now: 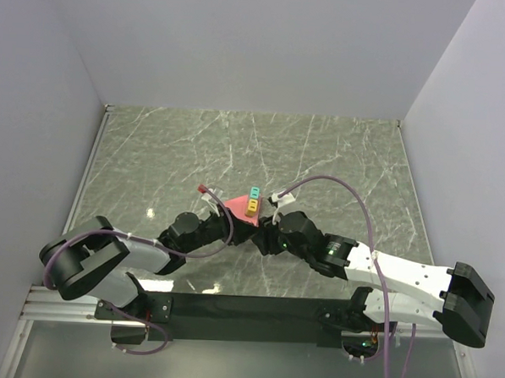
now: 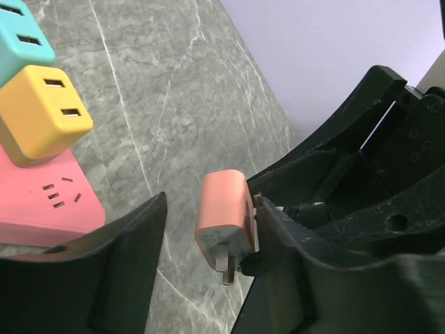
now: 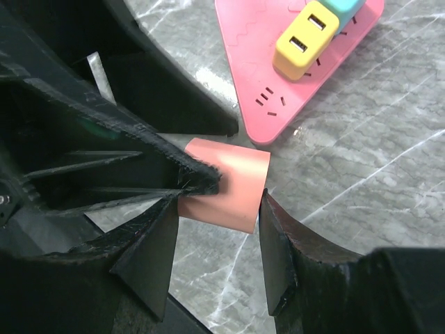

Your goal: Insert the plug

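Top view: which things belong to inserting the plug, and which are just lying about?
Job: salmon plug, gripped in the right claw; pink power strip with a free socket.
Lying about: yellow charger, teal charger, both already plugged into the strip.

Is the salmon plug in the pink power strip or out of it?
Out. The salmon plug shows bare prongs, apart from the pink power strip, where only the yellow plug and teal plug sit.

A grey-green marbled counter (image 1: 238, 146) fills the middle of the frame, with plain pale walls (image 1: 260, 45) on three sides.
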